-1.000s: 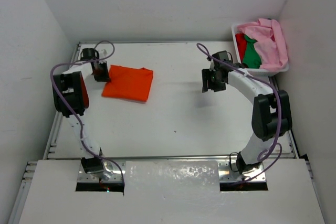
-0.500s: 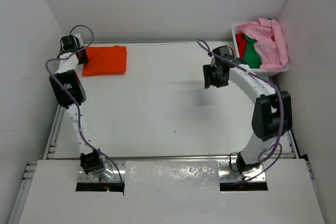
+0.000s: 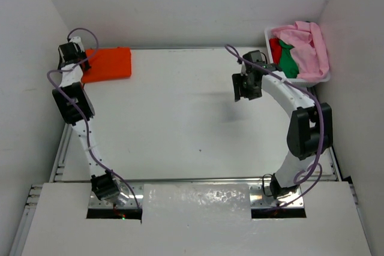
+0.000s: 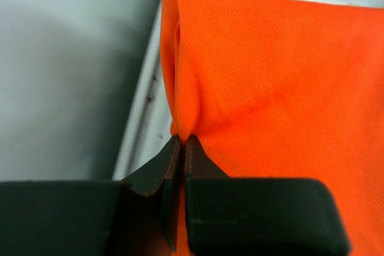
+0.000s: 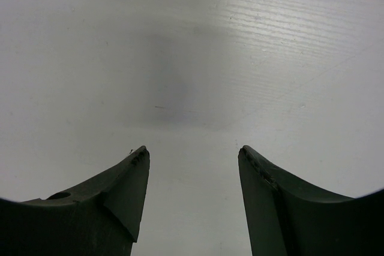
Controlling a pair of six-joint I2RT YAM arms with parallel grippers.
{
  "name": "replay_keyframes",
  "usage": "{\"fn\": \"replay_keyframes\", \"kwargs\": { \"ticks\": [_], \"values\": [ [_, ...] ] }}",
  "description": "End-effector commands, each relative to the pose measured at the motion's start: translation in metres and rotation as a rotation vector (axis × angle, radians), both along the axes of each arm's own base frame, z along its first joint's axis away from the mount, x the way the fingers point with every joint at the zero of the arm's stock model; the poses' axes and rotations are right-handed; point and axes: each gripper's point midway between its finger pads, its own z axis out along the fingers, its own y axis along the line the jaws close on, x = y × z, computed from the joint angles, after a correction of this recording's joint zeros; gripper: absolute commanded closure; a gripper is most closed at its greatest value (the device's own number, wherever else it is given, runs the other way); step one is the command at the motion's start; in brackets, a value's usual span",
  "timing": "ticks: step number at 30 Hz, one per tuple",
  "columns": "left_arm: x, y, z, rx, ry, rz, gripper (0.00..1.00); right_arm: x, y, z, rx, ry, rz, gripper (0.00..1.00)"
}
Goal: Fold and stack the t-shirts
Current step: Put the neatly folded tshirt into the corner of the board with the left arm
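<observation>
- White mesh basket [image 3: 267, 33], far right corner: pink t-shirt [image 3: 309, 46] heaped on top and spilling over the rim, with the green t-shirt [image 3: 288, 61] and red t-shirt [image 3: 275, 49] bunched beside it.
- Orange t-shirt [image 4: 282, 88]: folded, flat on the table [image 3: 180, 118] in the far left corner.
- Left gripper [image 4: 182, 139]: clamped on the orange t-shirt's edge fold.
- Right gripper [image 5: 192, 149]: jaws apart, above the table near the basket.

this is looking like a robotics lab cell: plain white walls [image 3: 180, 4] are boxing in a white table [image 3: 180, 124], with left arm [image 3: 72, 103] and right arm [image 3: 306, 133] sitting bolted at its near edge.
</observation>
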Motion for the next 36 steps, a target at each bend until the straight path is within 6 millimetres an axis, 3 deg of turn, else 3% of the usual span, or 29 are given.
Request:
{"fn": "replay_keyframes", "kwargs": {
  "ticks": [1,2,9,17,18,21,24,26,29,32,33,36],
  "values": [
    [0.018,0.012,0.042,0.057,-0.135,-0.025,1.00,0.010,0.001,0.008,-0.005,-0.023,0.004,0.41],
    [0.022,0.012,0.053,0.072,-0.170,-0.031,1.00,0.012,0.001,0.010,-0.001,-0.028,0.003,0.41],
    [0.038,0.005,0.064,0.106,-0.235,-0.081,1.00,0.022,0.007,0.015,0.017,-0.033,0.025,0.41],
    [0.047,0.003,0.052,0.112,-0.242,-0.086,1.00,0.024,0.005,0.019,-0.001,-0.023,0.033,0.41],
    [0.047,0.003,0.052,0.114,-0.242,-0.086,0.97,0.025,0.005,0.020,-0.002,-0.025,0.032,0.41],
    [0.045,0.006,0.053,0.122,-0.234,-0.069,0.66,0.029,0.008,0.022,0.012,-0.028,0.030,0.40],
    [0.039,0.006,0.062,0.131,-0.231,-0.061,0.53,0.033,0.011,0.027,0.023,-0.041,0.031,0.40],
    [0.034,0.005,0.066,0.131,-0.231,-0.058,0.51,0.036,0.012,0.031,0.025,-0.049,0.031,0.40],
    [0.031,0.004,0.085,0.124,-0.246,-0.048,0.48,0.044,0.014,0.045,0.032,-0.075,0.030,0.39],
    [0.031,-0.003,0.117,0.117,-0.286,-0.068,0.45,0.051,0.014,0.059,0.041,-0.105,0.023,0.39],
    [0.031,-0.008,0.134,0.120,-0.308,-0.079,0.44,0.053,0.014,0.062,0.044,-0.112,0.019,0.39],
    [0.032,-0.032,0.159,0.128,-0.323,-0.139,0.44,0.059,0.012,0.072,0.074,-0.122,-0.005,0.39]
  ]
}}
